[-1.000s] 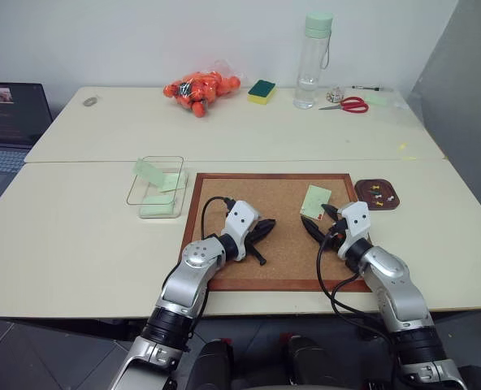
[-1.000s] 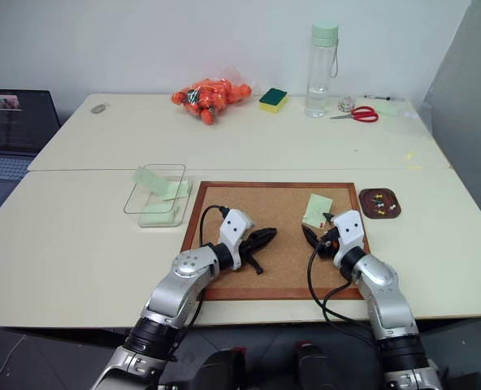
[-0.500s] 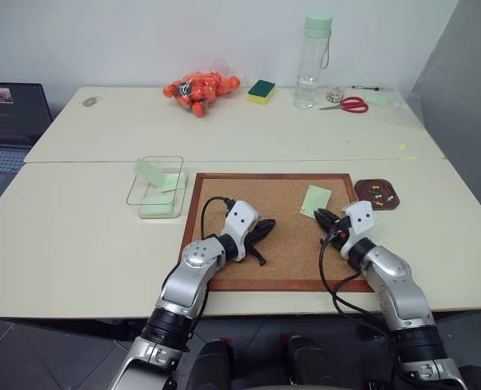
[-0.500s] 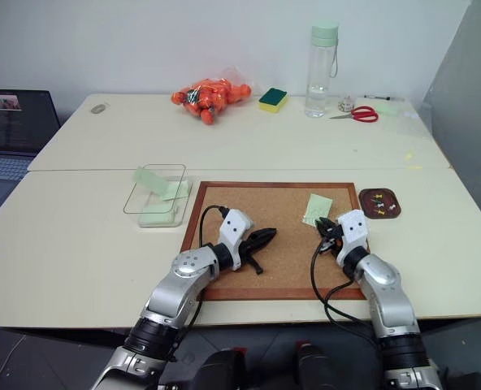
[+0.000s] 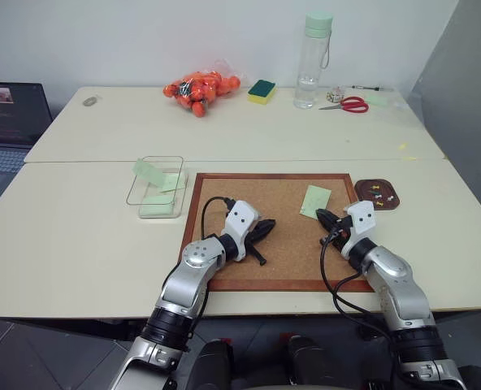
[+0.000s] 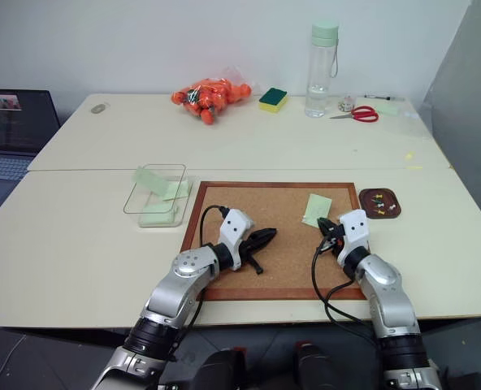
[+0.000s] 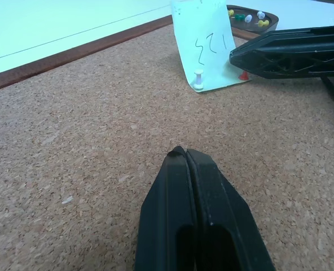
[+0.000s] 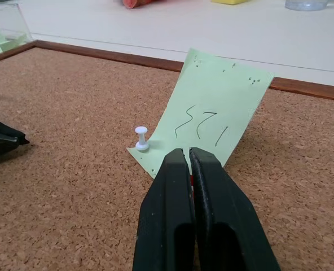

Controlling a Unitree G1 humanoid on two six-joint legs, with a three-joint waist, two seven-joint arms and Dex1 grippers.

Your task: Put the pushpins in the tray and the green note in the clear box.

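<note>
The green note (image 5: 316,200) lies on the cork board (image 5: 281,244), held down by a white pushpin (image 8: 141,138) and a red pushpin (image 7: 243,74) at its near edge. My right gripper (image 5: 321,216) is at that edge, shut on the red pushpin, which shows as a sliver of red between its fingers (image 8: 178,169). My left gripper (image 5: 267,227) rests shut and empty on the middle of the board, pointing toward the note. The tray (image 5: 391,203) sits just right of the board with several pushpins (image 5: 375,191) in it. The clear box (image 5: 133,188) stands left of the board and holds green notes.
At the back of the table are a bag of orange things (image 5: 200,88), a green-and-yellow sponge (image 5: 262,91), a clear bottle (image 5: 314,61) and red scissors (image 5: 350,104). A laptop (image 5: 9,122) stands at the far left.
My right gripper's fingers, open a second ago, have shut at the note's near edge. The left gripper has stayed still.
</note>
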